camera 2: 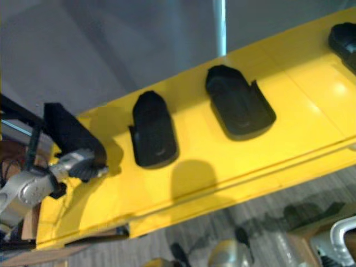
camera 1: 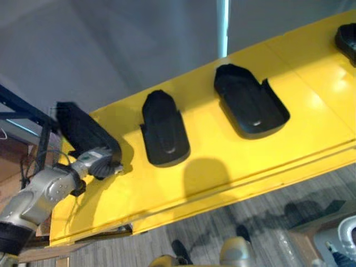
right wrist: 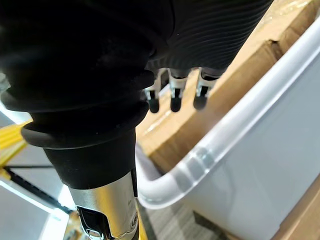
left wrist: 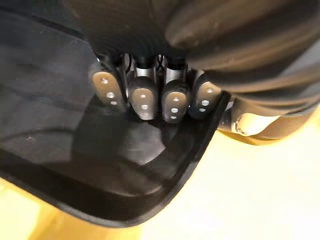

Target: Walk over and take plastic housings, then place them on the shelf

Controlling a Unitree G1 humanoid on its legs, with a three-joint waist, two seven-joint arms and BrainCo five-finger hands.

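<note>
Item 1, the shelf's left end: left hand [camera 1: 100, 162], fingers [left wrist: 142, 97] curled over the near rim of the end housing [camera 1: 80, 128], a black plastic shell held tilted above the yellow shelf [camera 1: 222, 178]. The thumb cannot be made out.

Item 2, along the shelf to the right: second housing [camera 1: 164, 130], lying flat and well apart from the hand.

Item 3, mid-shelf: third housing [camera 1: 250, 103], hollow side up.

Item 4, the shelf's right end: fourth housing [camera 1: 347, 39], partly cut off.

Item 5, below the shelf's right end: right hand [right wrist: 172, 97], fingers hanging loose and empty beside a white bin [right wrist: 240, 125] and a cardboard box [right wrist: 250, 75].

Step in hand, by my reckoning: setting the end housing down. The next move calls for uncurling the fingers and withdrawing without dragging the shell off the edge.
</note>
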